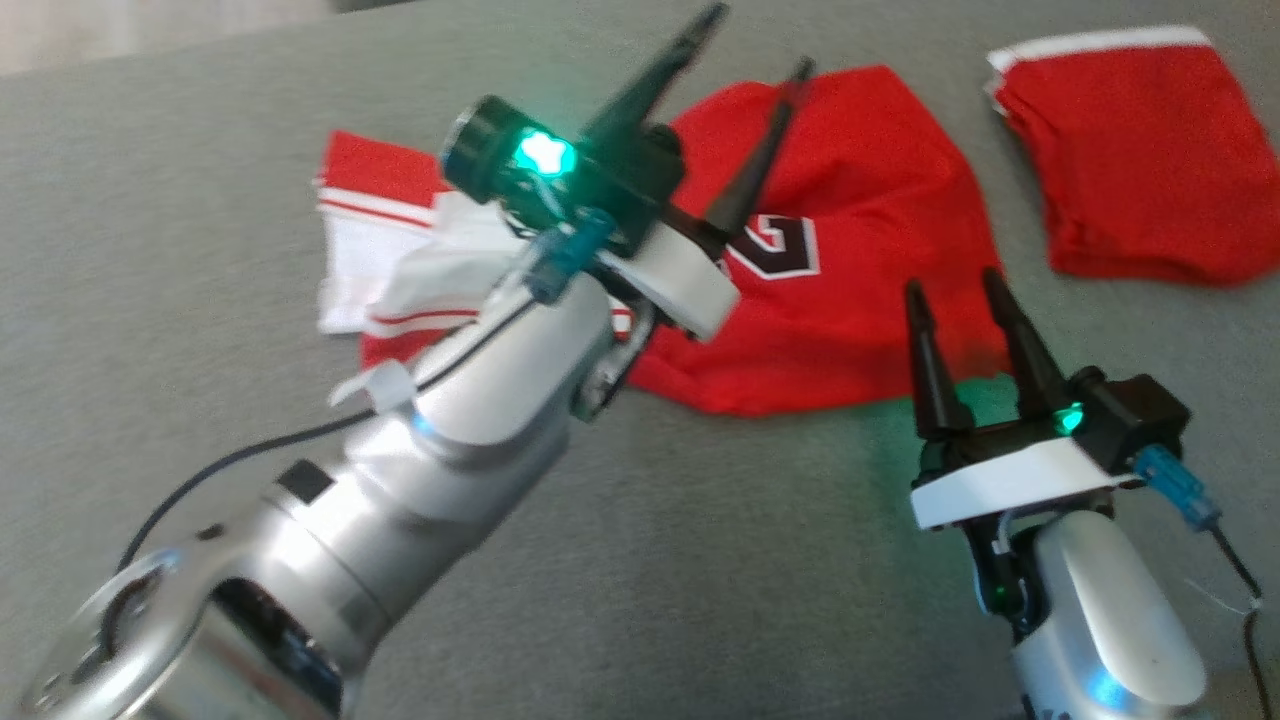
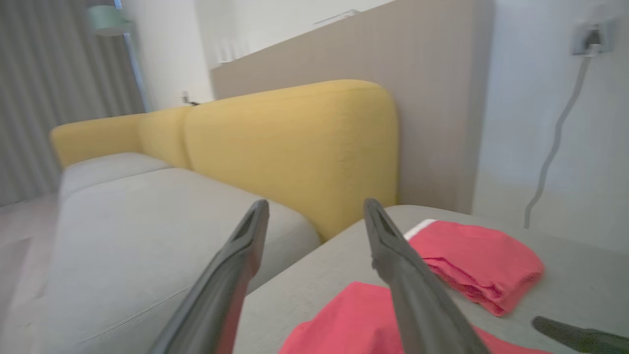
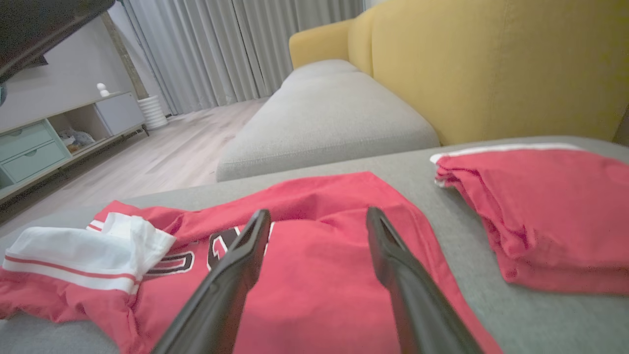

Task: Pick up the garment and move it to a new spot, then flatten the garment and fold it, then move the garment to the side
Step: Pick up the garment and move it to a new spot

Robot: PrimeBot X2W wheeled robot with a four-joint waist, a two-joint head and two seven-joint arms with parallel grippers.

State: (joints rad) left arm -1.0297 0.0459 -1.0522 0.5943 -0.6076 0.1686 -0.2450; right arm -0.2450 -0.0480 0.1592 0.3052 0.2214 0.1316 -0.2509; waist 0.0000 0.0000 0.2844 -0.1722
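Head view: a red jersey (image 1: 870,200) is lying crumpled on a grey cushion (image 1: 700,580); the left gripper (image 1: 760,40) is hovering over it, released, the right gripper (image 1: 951,283) released at its near edge. Left wrist view: a yellow sofa back (image 2: 295,147) is rising beyond. Right wrist view: a folded red pile (image 3: 550,206) is lying apart.

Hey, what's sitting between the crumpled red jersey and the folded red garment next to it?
Nothing: a bare strip of grey cushion separates the jersey from the folded garment, clearest in the right wrist view.
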